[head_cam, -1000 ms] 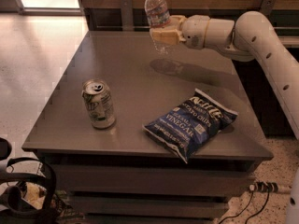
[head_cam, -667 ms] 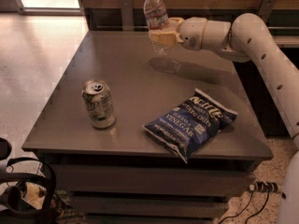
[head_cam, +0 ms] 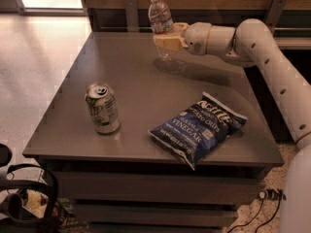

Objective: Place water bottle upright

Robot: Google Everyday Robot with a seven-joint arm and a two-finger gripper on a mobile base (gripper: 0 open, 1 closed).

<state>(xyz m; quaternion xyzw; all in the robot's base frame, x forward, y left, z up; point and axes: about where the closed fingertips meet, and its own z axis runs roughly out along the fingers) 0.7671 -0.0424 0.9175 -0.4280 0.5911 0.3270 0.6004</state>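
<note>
The water bottle is a small clear ribbed bottle with a white cap and a reddish label band. It stands upright near the far edge of the grey table, slightly tilted left. My gripper reaches in from the right on a white arm and is shut on the bottle's lower half. The bottle's base is at or just above the tabletop; I cannot tell if it touches.
A silver-green soda can stands upright at the table's front left. A blue bag of vinegar chips lies at the front right. A dark wooden wall and rail run behind the table. Black cables lie on the floor at lower right.
The gripper and bottle have shifted slightly left and down toward the table; the bottle stays in the grip.
</note>
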